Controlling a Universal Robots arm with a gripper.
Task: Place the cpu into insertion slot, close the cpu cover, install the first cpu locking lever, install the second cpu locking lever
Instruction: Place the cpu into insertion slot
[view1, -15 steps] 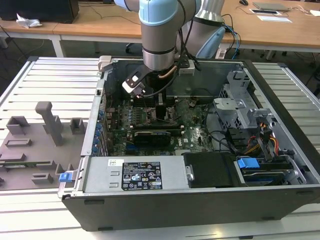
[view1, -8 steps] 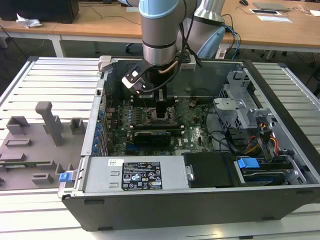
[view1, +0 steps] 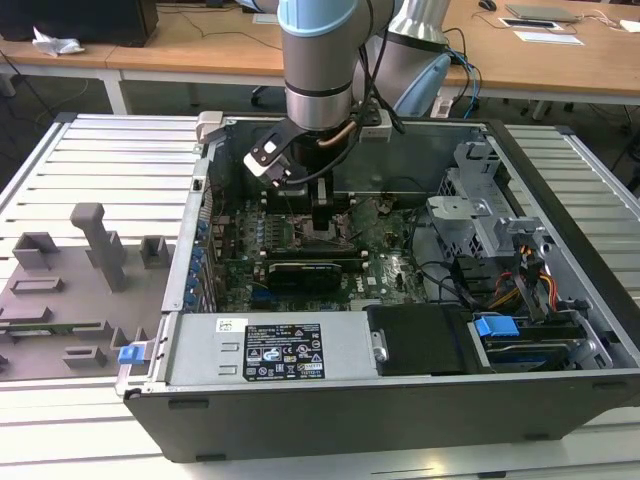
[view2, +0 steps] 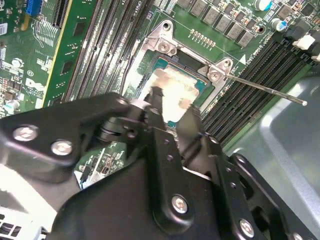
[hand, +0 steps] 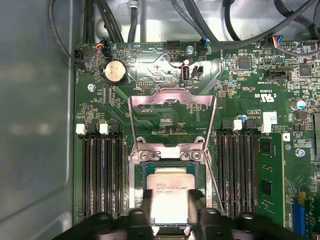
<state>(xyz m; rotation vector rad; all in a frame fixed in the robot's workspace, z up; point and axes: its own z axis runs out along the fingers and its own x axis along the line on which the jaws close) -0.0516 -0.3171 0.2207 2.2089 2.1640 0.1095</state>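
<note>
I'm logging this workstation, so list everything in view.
Computer case: one, black, on the slatted table.
Circuit board: one, green, inside the case.
Socket: one, silver-rimmed, mid-board.
Chip: one, silver, in the socket.
Cover frame: one, silver, hinged open.
Memory slots: several, black, flanking the socket.
Coin battery: one, silver, on the board.
Tray: one, grey, exterior view's left of the case.
Robot arm: one, silver and blue, reaching into the case.
Gripper: one, black, closing on the chip.

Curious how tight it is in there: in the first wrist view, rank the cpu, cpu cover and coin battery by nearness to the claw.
1. cpu, right at the claw.
2. cpu cover, swung open just beyond the cpu.
3. coin battery, farthest, past the cover.
</note>
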